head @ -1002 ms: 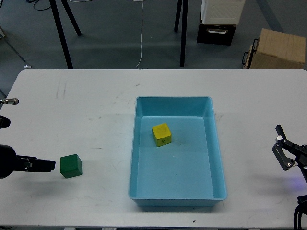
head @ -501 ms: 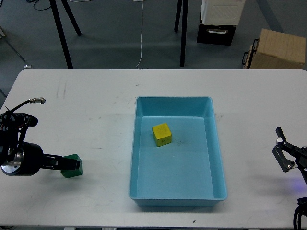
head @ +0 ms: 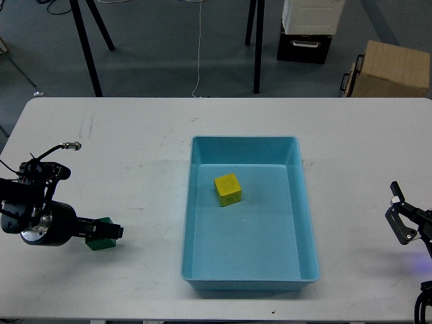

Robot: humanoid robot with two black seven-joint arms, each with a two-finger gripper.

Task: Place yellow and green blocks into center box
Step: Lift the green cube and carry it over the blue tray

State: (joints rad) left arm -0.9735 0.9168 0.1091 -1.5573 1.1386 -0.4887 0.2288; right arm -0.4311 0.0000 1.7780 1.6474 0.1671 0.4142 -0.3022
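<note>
The green block (head: 100,243) sits on the white table at the left, partly hidden by my left gripper (head: 112,231). The gripper's dark fingers reach across the block from the left. I cannot tell whether they are closed on it. The yellow block (head: 227,190) lies inside the blue box (head: 243,140) at the table's center, in its far half. My right gripper (head: 398,209) is at the right edge of the table, fingers apart and empty, far from both blocks.
The white table (head: 135,155) ends close in front of the box. Beyond the far edge stand black tripod legs (head: 86,47), a wooden cabinet (head: 391,67) and a black-and-white case (head: 307,30) on the floor.
My left arm has moved right and further into view. Its gripper went from just left of the green block to reaching across it. The right gripper dropped slightly. The blocks have not moved.
</note>
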